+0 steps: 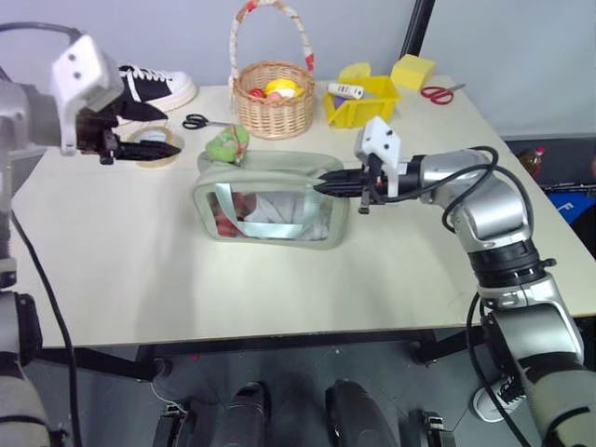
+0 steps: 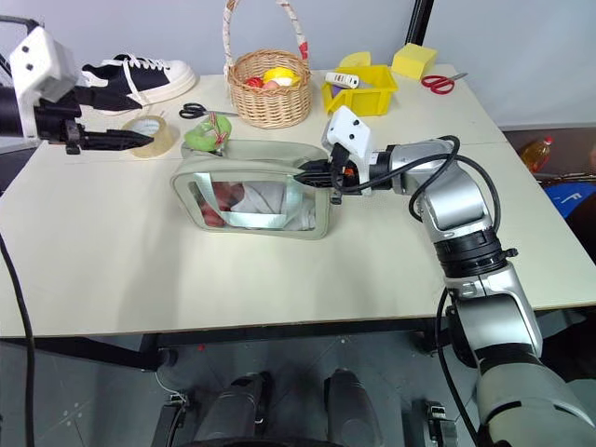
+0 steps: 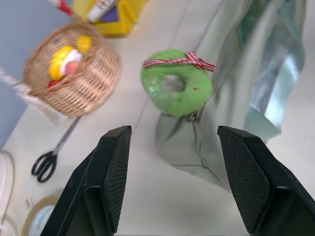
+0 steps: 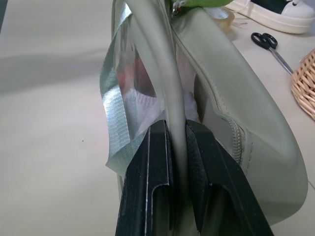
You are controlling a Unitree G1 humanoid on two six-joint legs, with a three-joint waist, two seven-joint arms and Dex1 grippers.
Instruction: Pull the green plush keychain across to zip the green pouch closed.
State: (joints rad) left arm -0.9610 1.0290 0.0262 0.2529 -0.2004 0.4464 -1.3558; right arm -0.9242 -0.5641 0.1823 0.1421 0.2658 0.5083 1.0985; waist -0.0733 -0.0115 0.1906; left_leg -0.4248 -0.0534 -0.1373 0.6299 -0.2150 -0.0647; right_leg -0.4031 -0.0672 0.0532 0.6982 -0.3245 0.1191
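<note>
**Pouch pinched at one end, plush ring at the other**

The table carries the green pouch near its middle, lying with its long axis running left to right, clear window facing the robot and the zipper along the top. The right gripper is clamped narrow on the pouch's right-end edge, a strip of the pale rim squeezed between its fingers.

Behind the pouch stand a wicker basket with yellow and red toys and a yellow bin; a black-and-white sneaker sits at the far left.

The left gripper hangs above a tape roll, apart from the pouch, fingers spread wide and holding nothing.

Black scissors lie between sneaker and basket; red ones lie far right.

The green plush keychain rests at the pouch's left end, at the zipper, a red-striped ribbon tied across it. No writing is readable.
</note>
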